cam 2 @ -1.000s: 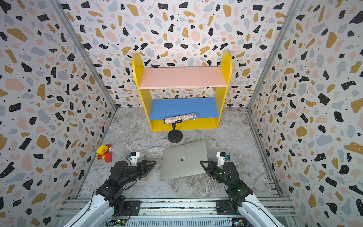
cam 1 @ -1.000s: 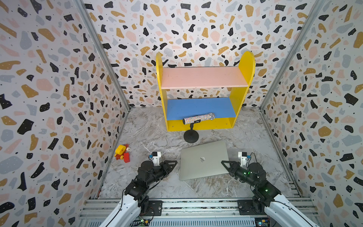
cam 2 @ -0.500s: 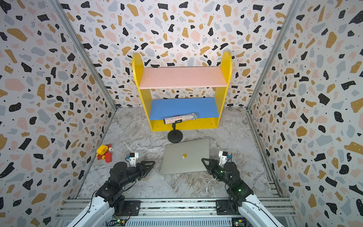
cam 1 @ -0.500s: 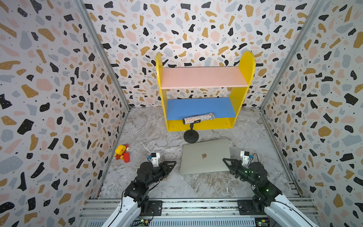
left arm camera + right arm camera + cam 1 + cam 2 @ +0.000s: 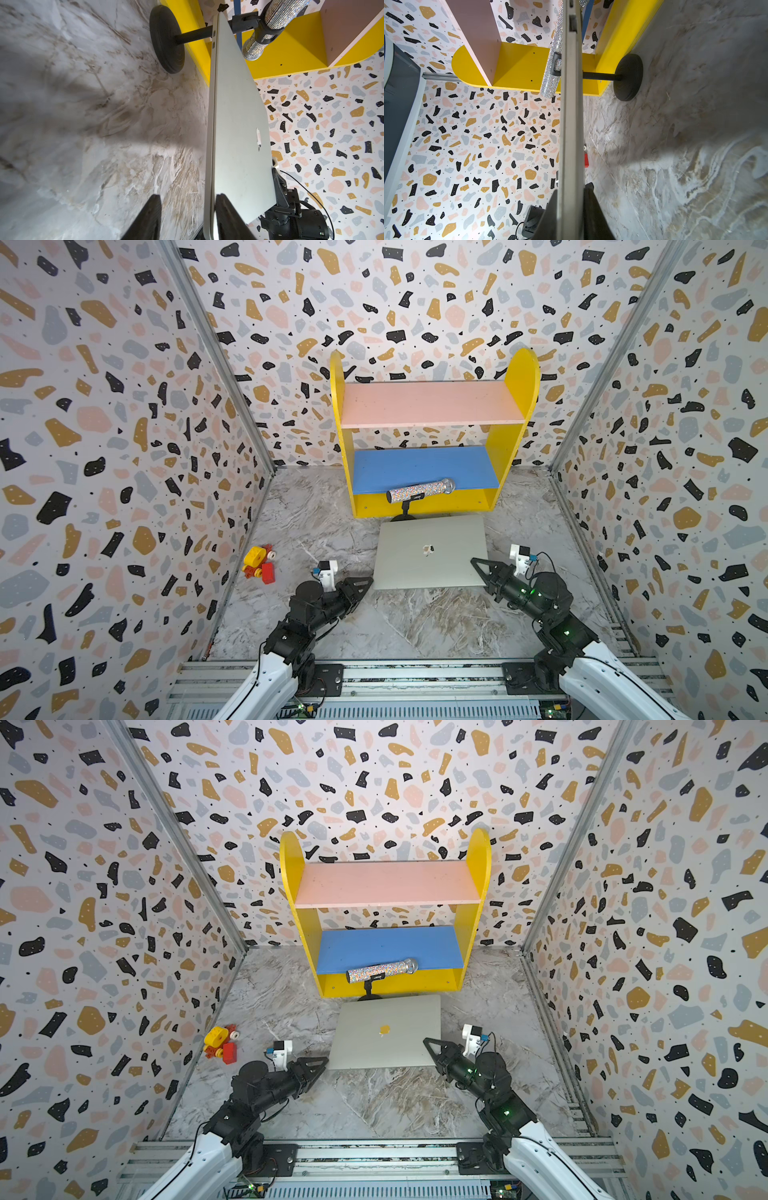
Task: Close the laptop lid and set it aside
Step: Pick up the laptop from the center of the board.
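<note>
Laptop (image 5: 430,568) had been lifted off the table and squared up, lid (image 5: 432,537) shut, at frame centre just below yellow shelf (image 5: 419,504). Right gripper (image 5: 478,566) clamped its right edge. Left gripper (image 5: 368,583) stood part-open, loosely straddling the lower-left corner.

Marble-look tabletop (image 5: 415,626) carries yellow shelf unit (image 5: 457,502), black stand base (image 5: 166,39), toy blocks (image 5: 259,562).

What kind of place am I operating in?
Probably a staged robot test cell, not a real room: terrazzo-print wall panels enclose a marble-look floor, an aluminium rail runs along the front edge, and a yellow shelf unit stands as a prop.
</note>
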`<act>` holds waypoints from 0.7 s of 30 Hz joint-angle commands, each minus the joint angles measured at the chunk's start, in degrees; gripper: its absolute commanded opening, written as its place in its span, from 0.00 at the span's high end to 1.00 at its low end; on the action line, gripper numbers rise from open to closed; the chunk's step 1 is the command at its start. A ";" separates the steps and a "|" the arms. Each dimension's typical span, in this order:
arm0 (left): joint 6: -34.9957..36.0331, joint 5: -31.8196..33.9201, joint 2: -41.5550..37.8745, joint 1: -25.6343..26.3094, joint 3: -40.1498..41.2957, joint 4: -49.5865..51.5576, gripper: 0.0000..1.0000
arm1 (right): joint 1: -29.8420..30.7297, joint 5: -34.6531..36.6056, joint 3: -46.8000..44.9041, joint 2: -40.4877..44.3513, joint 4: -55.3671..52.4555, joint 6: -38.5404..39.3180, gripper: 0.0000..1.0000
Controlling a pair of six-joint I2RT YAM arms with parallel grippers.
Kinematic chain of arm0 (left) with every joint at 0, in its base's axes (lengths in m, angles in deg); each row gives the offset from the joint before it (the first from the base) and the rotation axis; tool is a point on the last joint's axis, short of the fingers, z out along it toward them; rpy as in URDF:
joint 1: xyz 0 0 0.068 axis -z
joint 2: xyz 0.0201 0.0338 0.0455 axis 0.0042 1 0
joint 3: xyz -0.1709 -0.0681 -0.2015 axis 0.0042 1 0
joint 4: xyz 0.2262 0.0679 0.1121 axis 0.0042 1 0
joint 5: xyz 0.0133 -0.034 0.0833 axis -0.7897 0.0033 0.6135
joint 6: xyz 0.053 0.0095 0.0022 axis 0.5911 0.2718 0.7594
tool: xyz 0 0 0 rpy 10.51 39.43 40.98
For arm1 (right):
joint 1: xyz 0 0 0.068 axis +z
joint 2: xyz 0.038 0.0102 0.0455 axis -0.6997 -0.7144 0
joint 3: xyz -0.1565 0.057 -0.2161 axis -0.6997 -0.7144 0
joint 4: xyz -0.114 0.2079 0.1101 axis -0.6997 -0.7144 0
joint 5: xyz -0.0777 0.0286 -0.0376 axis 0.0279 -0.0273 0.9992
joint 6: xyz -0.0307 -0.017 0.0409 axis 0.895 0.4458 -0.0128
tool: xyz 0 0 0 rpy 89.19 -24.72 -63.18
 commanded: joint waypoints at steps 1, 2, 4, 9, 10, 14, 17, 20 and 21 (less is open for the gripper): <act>-2.69 -0.77 0.78 -0.19 -0.08 -9.15 0.54 | 0.00 -2.38 6.31 1.55 15.44 -2.73 1.00; -3.34 -0.88 0.91 -0.23 -0.20 -10.88 0.54 | 0.02 -2.38 6.44 1.53 15.49 -2.83 1.00; -4.07 -1.18 0.85 -0.19 -0.67 -12.90 0.54 | 0.03 -2.32 6.70 1.45 15.63 -3.03 1.00; -4.66 -2.29 0.81 -0.24 -1.89 -14.40 0.56 | 0.04 -2.73 7.78 1.39 15.45 -3.11 1.00; -4.77 -2.31 0.86 -0.19 -2.00 -14.62 0.57 | 0.02 -2.73 7.86 1.35 15.45 -3.23 1.00; -5.71 -2.31 0.90 -0.18 -2.05 -16.21 0.69 | 0.02 -3.12 8.35 0.85 15.23 -3.43 1.00; -5.86 -2.36 1.01 -0.23 -2.84 -16.69 0.76 | 0.01 -3.36 8.58 0.60 14.74 -3.64 1.00; -6.84 -2.17 1.41 -0.19 -3.50 -17.41 0.80 | -0.01 -2.93 8.86 0.49 14.29 -3.86 1.00; -7.52 -1.99 1.61 -0.19 -3.61 -18.23 0.80 | 0.01 -2.81 9.11 0.35 14.05 -3.81 1.00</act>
